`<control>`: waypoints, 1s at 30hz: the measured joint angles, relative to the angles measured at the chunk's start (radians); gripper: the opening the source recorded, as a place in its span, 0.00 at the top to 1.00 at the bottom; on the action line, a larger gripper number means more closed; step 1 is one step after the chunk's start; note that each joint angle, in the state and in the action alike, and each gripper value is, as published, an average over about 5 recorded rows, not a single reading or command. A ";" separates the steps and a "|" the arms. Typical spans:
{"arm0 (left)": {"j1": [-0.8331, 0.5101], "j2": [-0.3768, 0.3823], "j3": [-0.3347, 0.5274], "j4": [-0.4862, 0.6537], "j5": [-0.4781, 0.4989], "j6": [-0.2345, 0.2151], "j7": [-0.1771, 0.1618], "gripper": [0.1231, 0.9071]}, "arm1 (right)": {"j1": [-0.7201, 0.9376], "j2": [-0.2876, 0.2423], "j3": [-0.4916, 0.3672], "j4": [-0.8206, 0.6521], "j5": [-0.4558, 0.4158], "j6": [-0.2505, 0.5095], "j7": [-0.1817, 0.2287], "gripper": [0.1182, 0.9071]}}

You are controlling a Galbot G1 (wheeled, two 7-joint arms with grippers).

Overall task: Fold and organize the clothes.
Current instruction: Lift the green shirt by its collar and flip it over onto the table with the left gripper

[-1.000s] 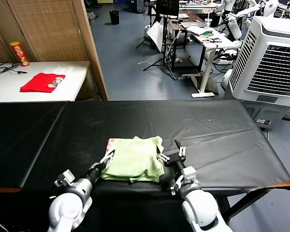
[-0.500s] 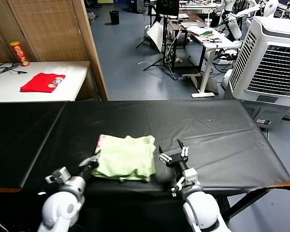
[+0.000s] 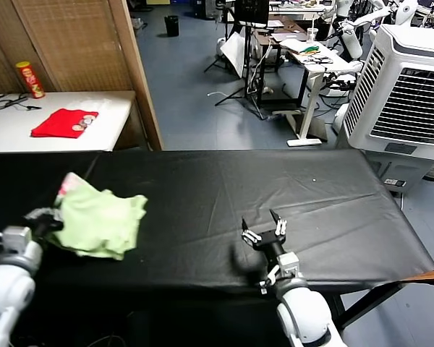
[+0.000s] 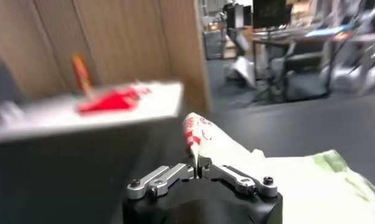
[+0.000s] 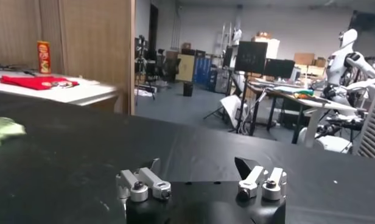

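we find the left gripper (image 3: 45,217) clamped on the folded shirt (image 3: 98,223), now carried left over the table (image 3: 333,195); right gripper (image 3: 265,233) idle, jaws apart; folding looks done, placing remains.

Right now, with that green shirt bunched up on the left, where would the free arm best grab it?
Probably the loose right-hand edge of the green shirt, approached from the right: that side hangs free over the black table, while the left tool already pinches the opposite edge.

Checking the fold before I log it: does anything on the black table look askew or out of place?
Yes. The green shirt is held bunched and crooked above the table's far left, pinched in the shut left end effector. The open right end effector hovers apart from it.
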 joint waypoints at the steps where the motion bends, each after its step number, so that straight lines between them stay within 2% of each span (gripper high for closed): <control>1: 0.003 0.013 -0.008 -0.010 0.014 0.005 -0.004 0.97 | -0.002 0.001 0.000 0.000 -0.001 0.000 0.000 0.14; 4: 0.005 0.025 -0.008 -0.057 0.023 0.031 -0.026 0.97 | -0.011 0.003 0.002 0.000 -0.006 0.002 -0.001 0.14; 8: -0.007 -0.012 0.042 -0.143 -0.036 0.076 -0.077 0.97 | -0.024 0.005 0.010 0.005 -0.012 0.005 -0.002 0.14; 13: -0.050 -0.109 0.188 -0.228 -0.153 0.132 -0.159 0.97 | -0.046 0.009 0.026 0.017 -0.017 0.006 -0.004 0.14; 17: -0.097 -0.195 0.332 -0.241 -0.143 0.130 -0.183 0.97 | -0.059 0.013 0.035 0.020 -0.018 0.008 -0.004 0.14; 20: -0.129 -0.262 0.423 -0.231 -0.100 0.114 -0.176 0.97 | -0.064 0.016 0.034 0.020 -0.018 0.009 -0.008 0.14; 22: -0.141 -0.311 0.475 -0.216 -0.062 0.100 -0.160 0.97 | -0.065 0.016 0.030 0.021 -0.014 0.008 -0.015 0.14; 27: -0.142 -0.415 0.571 -0.169 0.068 0.071 -0.084 0.96 | -0.055 0.002 0.015 0.027 0.035 -0.007 -0.051 0.14; 30: -0.134 -0.445 0.611 -0.154 0.119 0.053 -0.040 0.82 | -0.055 -0.013 0.004 0.036 0.080 -0.030 -0.082 0.14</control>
